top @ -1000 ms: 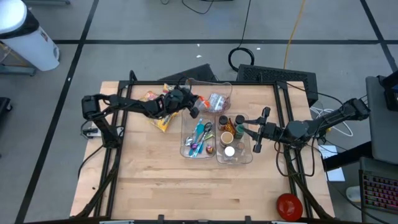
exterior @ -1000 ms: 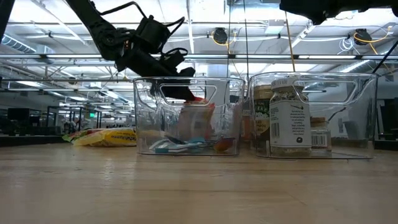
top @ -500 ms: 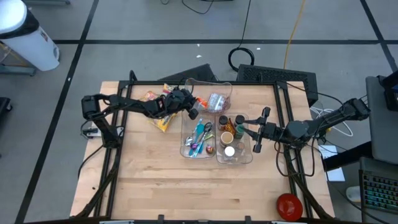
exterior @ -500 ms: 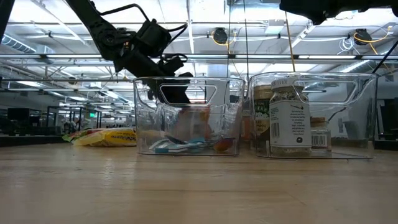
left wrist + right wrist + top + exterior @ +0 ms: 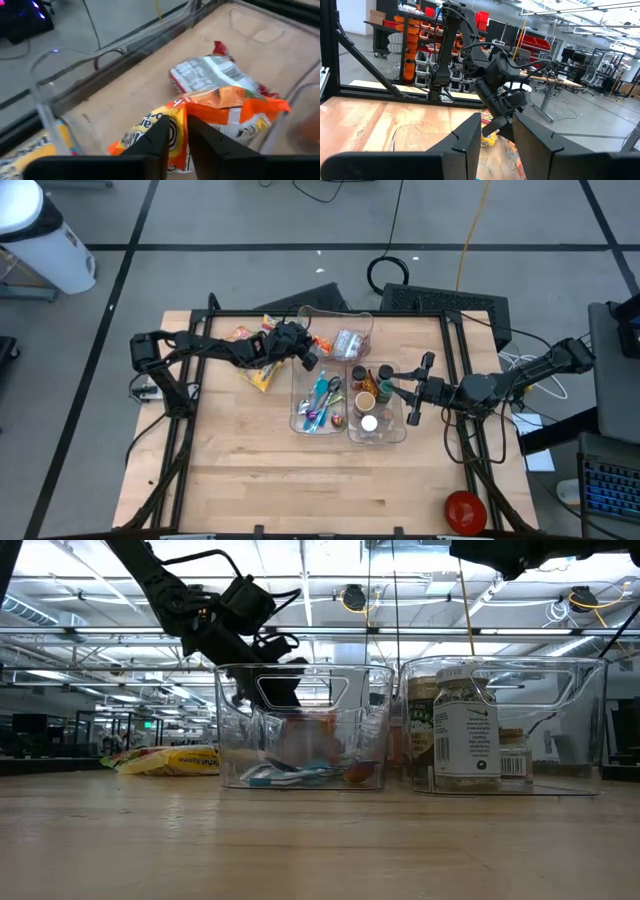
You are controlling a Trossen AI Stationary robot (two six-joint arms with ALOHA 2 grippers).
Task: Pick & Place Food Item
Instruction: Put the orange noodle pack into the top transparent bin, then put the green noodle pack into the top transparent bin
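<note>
An orange snack bag (image 5: 225, 107) lies inside the far clear bin (image 5: 340, 313), beside a silver and red packet (image 5: 210, 75). My left gripper (image 5: 313, 355) reaches into that bin from the table's left, slanting down. It is shut on the bag, with its fingers (image 5: 160, 137) close together. In the low view the left gripper (image 5: 290, 690) shows behind the bin walls. My right gripper (image 5: 392, 390) hovers open above the near right bin of jars (image 5: 375, 405). Nothing is between its fingers (image 5: 470, 140). My left gripper pinches the orange snack bag by its near edge (image 5: 186, 114) in the narrow gap between its two fingers. The fingers slant down from the table's left. The bag rests on the bin's floor, and its far side lies against the silver packet.
A yellow chip bag (image 5: 262, 375) and another snack bag (image 5: 240, 335) lie on the table left of the bins. The near left bin (image 5: 320, 402) holds utensils. A red bowl (image 5: 465, 510) sits at the near right corner.
My left gripper has tipped further down and sunk a little into the far bin. The orange bag has gone down with it, from near the rim to the bin's floor.
</note>
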